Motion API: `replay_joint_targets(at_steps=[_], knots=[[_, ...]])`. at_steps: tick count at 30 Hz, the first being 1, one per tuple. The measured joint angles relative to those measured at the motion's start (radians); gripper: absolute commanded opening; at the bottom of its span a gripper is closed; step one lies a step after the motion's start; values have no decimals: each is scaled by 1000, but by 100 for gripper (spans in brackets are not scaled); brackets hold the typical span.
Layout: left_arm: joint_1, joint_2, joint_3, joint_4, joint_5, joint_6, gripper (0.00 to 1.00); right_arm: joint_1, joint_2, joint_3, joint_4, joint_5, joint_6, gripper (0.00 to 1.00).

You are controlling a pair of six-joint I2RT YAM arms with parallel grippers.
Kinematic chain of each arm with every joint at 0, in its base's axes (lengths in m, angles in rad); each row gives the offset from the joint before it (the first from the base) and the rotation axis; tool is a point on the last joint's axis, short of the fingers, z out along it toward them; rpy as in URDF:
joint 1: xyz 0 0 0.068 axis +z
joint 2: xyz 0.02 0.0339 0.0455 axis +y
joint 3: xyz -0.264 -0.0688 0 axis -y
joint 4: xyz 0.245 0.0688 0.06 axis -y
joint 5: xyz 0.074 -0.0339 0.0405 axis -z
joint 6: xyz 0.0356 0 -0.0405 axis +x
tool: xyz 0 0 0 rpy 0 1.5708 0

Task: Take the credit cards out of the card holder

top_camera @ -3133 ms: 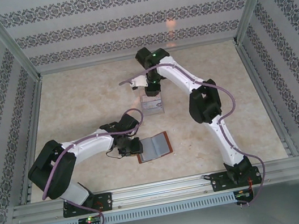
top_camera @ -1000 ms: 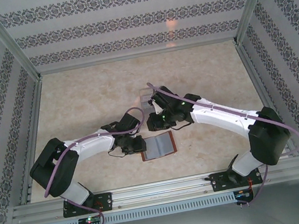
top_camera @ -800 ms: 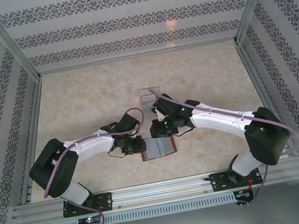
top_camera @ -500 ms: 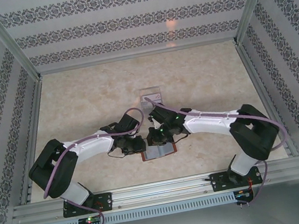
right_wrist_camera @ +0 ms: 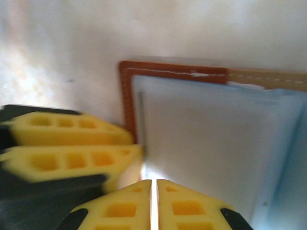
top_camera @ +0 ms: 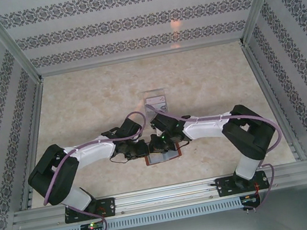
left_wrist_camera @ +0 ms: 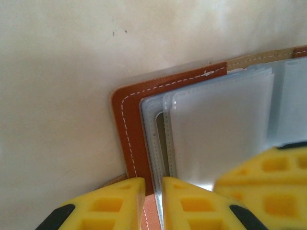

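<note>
The left fingers (left_wrist_camera: 105, 206) are clenched on the left edge of the small reddish-brown leather card holder (left_wrist_camera: 127, 134) — in the left wrist view its stitched brown border passes into the narrow gap between them. The right fingers (right_wrist_camera: 192, 208) are pressed almost together, with only a thin slit. They stand over the pale grey-blue inner pockets (right_wrist_camera: 206, 143), close to that same left edge. If a card is caught between them, I cannot tell.

The two pairs of yellow fingers are just beside each other, and each wrist view also catches a part of the other pair. Seen from above, the card holder lies open and flat on the beige marbled surface (top_camera: 81, 103), in the middle between the two arms and near their bases. The pockets are cloudy and layered — I cannot separate the credit cards inside from them. Farther back on the surface, well apart, stands a small clear plastic box (top_camera: 155, 99) with something pale in it.
</note>
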Motion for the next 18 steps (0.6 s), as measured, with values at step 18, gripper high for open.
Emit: replay_joint_targets(at_steps=[18], knots=[[2, -7, -9, 10, 4, 0, 19, 17, -45, 36, -175, 177, -41, 48]])
